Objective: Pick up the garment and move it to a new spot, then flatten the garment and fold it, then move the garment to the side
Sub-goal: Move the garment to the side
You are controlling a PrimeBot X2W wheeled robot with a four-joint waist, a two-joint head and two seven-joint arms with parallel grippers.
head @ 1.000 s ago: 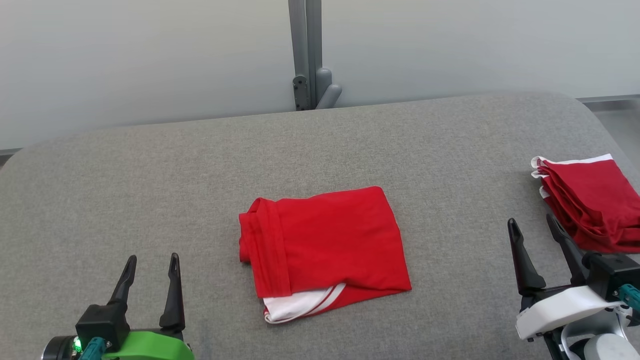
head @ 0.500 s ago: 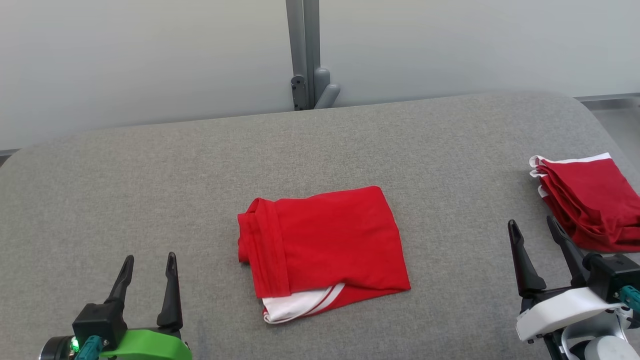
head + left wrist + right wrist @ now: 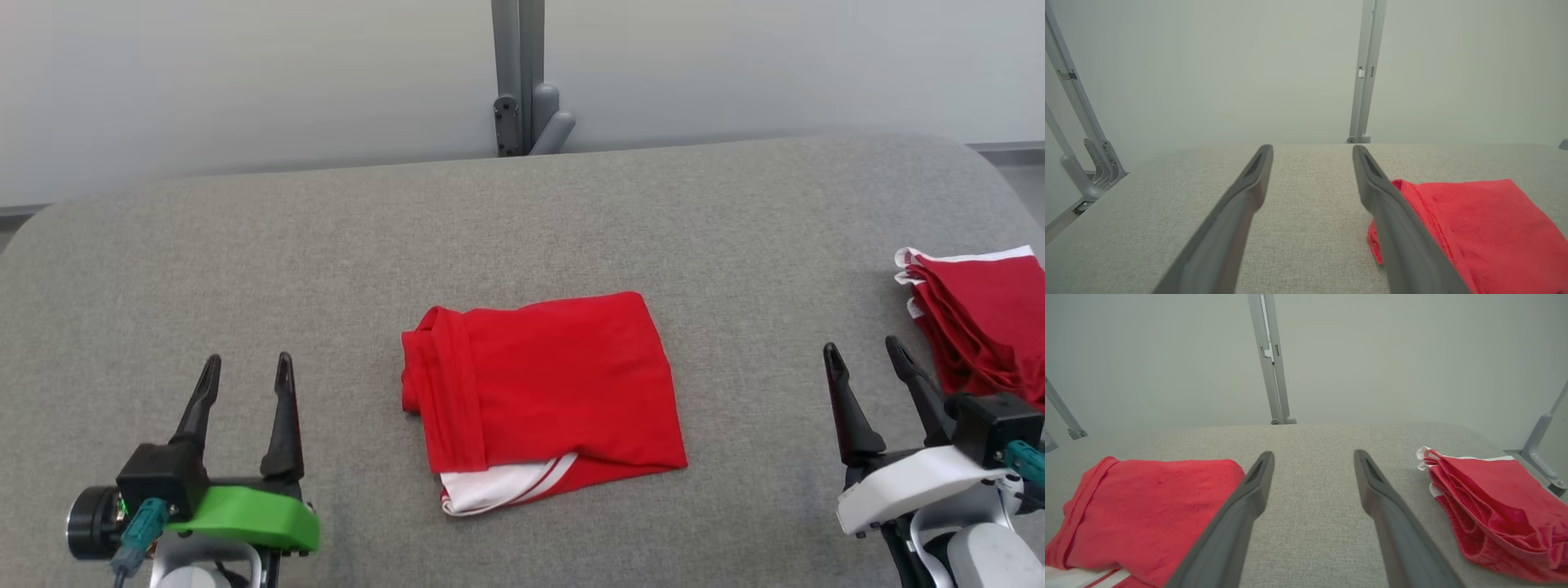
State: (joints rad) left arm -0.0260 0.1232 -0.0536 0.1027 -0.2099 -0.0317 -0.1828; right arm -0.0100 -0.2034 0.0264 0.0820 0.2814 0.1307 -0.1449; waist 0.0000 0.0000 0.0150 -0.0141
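Red folded garment (image 3: 543, 392) sits between our left hand (image 3: 249, 359) and right hand (image 3: 861, 346), both open and empty; a top-layer-only pinch would probably unfold it.

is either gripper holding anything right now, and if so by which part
Nothing is held. The left gripper and right gripper both stand open and empty, each off to one side of the folded red garment.

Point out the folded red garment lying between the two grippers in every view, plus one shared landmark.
Head view: folded red garment at centre.
Left wrist view: garment at lower right.
Right wrist view: garment at lower left.
Shared landmark: grey upright post at the top.
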